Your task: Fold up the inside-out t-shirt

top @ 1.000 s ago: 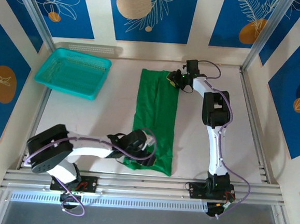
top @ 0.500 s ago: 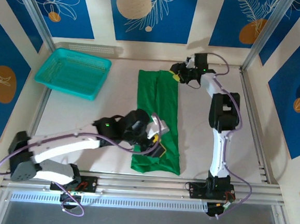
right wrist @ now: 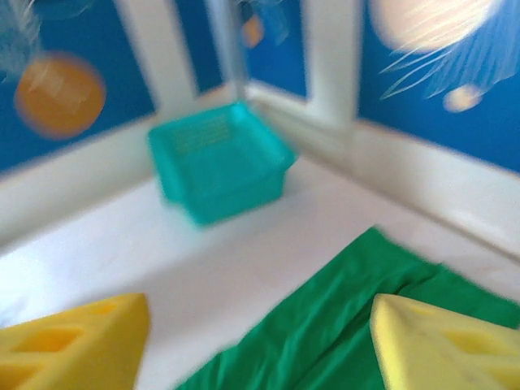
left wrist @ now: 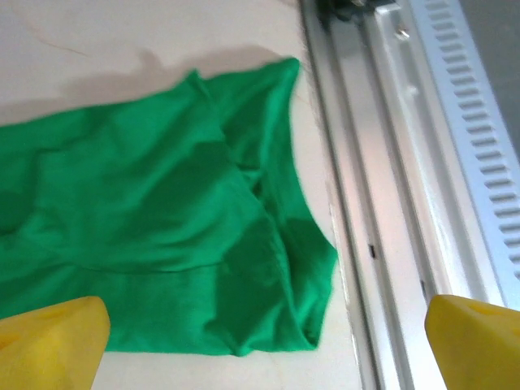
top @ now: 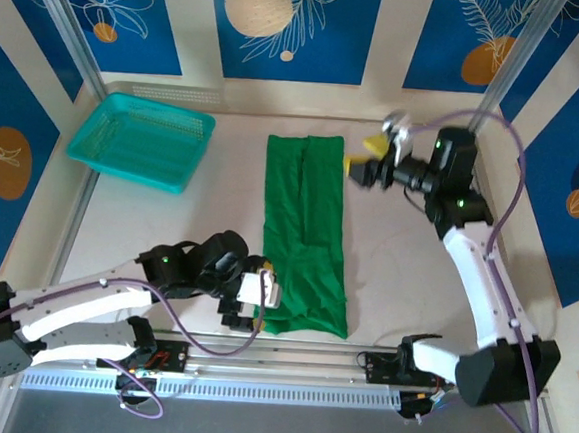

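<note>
Green t-shirt point(top: 304, 228) lies flat, left pincer point(top: 253, 302) low, right pincer point(top: 366, 155) high.

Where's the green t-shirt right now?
Top view: the t-shirt lies in a long strip mid-table, right of the basket, its near end beside the left gripper.

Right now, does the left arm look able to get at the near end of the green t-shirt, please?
Probably yes: the left gripper sits open right beside the near end of the t-shirt, with nothing lying between them.
</note>
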Robot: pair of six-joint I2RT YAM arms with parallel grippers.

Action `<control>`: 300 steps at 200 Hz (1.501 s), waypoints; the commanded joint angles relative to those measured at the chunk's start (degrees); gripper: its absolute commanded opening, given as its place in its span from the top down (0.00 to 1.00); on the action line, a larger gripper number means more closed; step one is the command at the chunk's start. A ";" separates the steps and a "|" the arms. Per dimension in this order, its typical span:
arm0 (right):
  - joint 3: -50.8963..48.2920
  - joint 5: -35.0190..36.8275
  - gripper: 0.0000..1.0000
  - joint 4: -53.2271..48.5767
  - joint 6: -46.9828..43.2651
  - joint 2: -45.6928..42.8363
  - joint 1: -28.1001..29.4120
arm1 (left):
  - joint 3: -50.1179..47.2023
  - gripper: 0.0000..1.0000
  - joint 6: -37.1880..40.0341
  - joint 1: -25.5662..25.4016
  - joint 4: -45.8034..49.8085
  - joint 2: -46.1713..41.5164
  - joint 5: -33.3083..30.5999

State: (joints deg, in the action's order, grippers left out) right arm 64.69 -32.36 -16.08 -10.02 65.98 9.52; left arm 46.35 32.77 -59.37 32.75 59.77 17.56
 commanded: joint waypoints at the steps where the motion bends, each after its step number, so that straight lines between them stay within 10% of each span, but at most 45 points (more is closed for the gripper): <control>1: -6.50 -12.41 0.20 -23.11 -29.84 -3.65 1.26 | -0.77 0.01 8.86 1.81 1.64 2.55 12.13; 19: -10.62 -8.18 0.18 -39.61 -43.37 -6.82 3.51 | -2.02 0.01 12.41 1.81 2.35 5.60 6.90; 65: -30.75 12.49 0.11 -36.14 -53.06 -15.63 13.83 | 3.13 0.01 20.07 1.80 8.07 20.35 5.51; 221: -40.49 27.66 0.00 -14.61 -47.53 -0.76 28.70 | -4.64 0.09 21.97 1.81 -6.38 24.05 -3.25; 257: -40.52 28.47 0.18 -15.59 -47.19 -1.17 28.90 | -6.71 0.18 23.97 1.29 -7.88 24.58 -3.24; 300: -41.11 29.21 0.57 -17.24 -49.29 -5.05 28.89 | -5.96 0.59 27.34 0.49 -6.74 27.08 -4.02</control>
State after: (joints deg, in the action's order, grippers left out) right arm 25.15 -4.56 -30.79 -57.84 63.40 38.30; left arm 40.60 56.36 -58.61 26.46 85.06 15.00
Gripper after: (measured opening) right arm 0.479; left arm 0.517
